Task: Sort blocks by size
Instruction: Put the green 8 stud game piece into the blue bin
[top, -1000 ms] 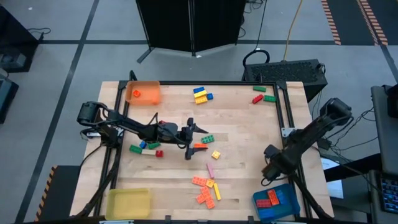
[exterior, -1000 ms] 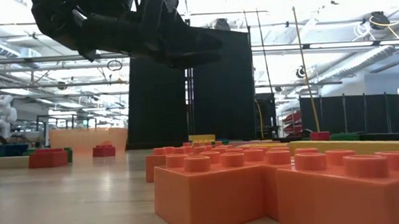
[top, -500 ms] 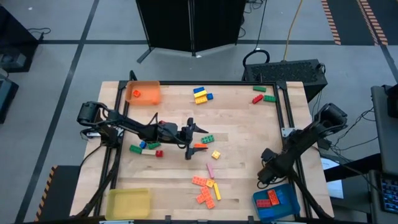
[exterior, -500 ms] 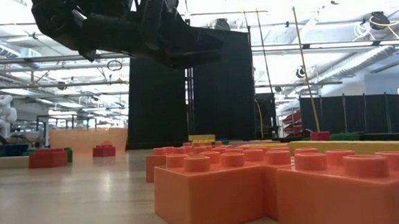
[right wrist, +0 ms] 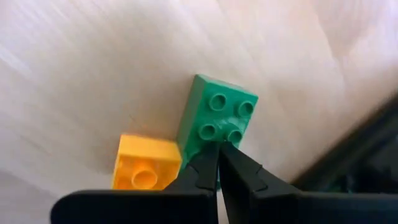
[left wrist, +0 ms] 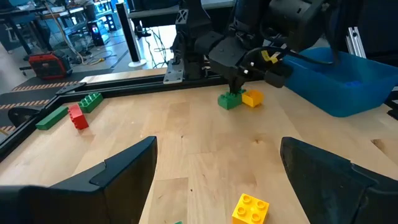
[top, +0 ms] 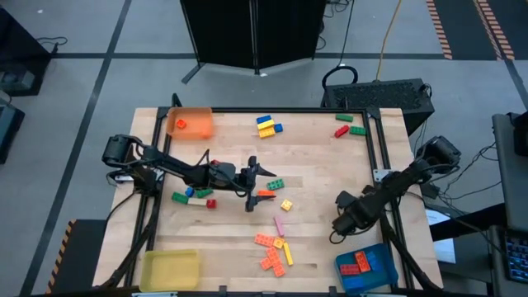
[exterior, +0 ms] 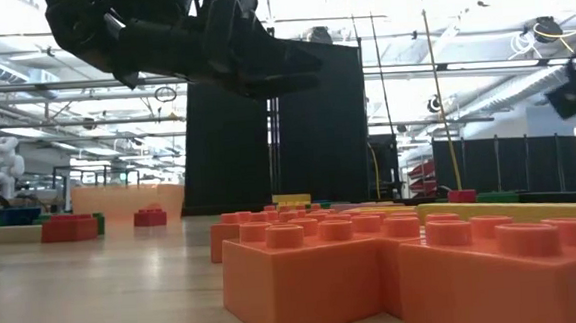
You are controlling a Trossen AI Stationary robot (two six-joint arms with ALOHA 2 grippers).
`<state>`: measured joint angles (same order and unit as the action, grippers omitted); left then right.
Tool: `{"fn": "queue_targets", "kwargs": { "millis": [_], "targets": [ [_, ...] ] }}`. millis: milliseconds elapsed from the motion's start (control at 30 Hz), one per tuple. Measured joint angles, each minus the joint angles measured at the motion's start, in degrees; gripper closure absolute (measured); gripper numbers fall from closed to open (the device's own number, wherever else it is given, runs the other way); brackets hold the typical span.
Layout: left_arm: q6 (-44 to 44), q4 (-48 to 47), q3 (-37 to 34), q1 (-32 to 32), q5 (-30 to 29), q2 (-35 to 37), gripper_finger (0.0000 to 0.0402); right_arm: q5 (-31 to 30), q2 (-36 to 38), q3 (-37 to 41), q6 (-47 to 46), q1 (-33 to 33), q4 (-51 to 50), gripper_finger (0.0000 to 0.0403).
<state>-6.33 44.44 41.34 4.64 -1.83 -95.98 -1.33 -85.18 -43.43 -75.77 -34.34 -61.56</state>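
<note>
Both right gripper (right wrist: 217, 163) fingers are pressed together, empty, above the green block (right wrist: 214, 127), probably to nudge it.

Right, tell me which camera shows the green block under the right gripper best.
The right wrist view: the green block is near the middle of the frame, studs up, beside a yellow block, with the shut right gripper just above it. The left wrist view shows it small and far off. The high view hides it under the arm; the low view misses it.
</note>
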Motion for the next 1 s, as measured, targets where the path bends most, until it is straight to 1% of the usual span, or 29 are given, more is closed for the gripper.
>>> {"fn": "queue_targets", "kwargs": {
  "millis": [267,333,433,500,567,767,833,900,1000],
  "targets": [
    [0.0,0.0,0.0,0.0,0.0,0.0,0.0061,-8.9,0.0,-5.1,8.7,5.2,1.9,0.0394],
    [0.0,-0.2,0.0,0.0,0.0,0.0,0.0061,-10.7,0.0,-6.5,9.7,6.1,0.3,0.0392],
    [0.0,-0.6,0.0,0.0,0.0,0.0,0.0061,-10.6,0.0,-8.1,13.3,6.9,-4.6,0.0374],
    [0.0,-0.8,0.0,0.0,0.0,0.0,0.0061,-9.6,0.0,-8.6,14.9,7.1,-6.9,0.035],
    [0.0,-1.2,0.0,0.0,0.0,0.0,0.0061,-8.7,0.0,-8.4,15.4,7.3,-7.8,0.0317],
    [0.0,-1.8,0.0,0.0,0.0,0.0,0.0061,-4.1,0.0,-5.1,15.3,7.4,-3.0,0.0198],
    [0.0,-1.9,0.0,0.0,0.0,0.0,0.0061,-3.4,0.0,-3.6,14.5,7.4,-2.1,0.0168],
    [0.0,-1.9,0.0,0.0,0.0,0.0,0.0061,-3.1,0.0,-2.3,13.7,7.4,-0.4,0.0148],
    [0.0,-1.8,0.0,0.0,0.0,0.0,0.0061,-3.0,0.1,-0.7,13.7,7.7,2.7,0.0135]
  ]
}}
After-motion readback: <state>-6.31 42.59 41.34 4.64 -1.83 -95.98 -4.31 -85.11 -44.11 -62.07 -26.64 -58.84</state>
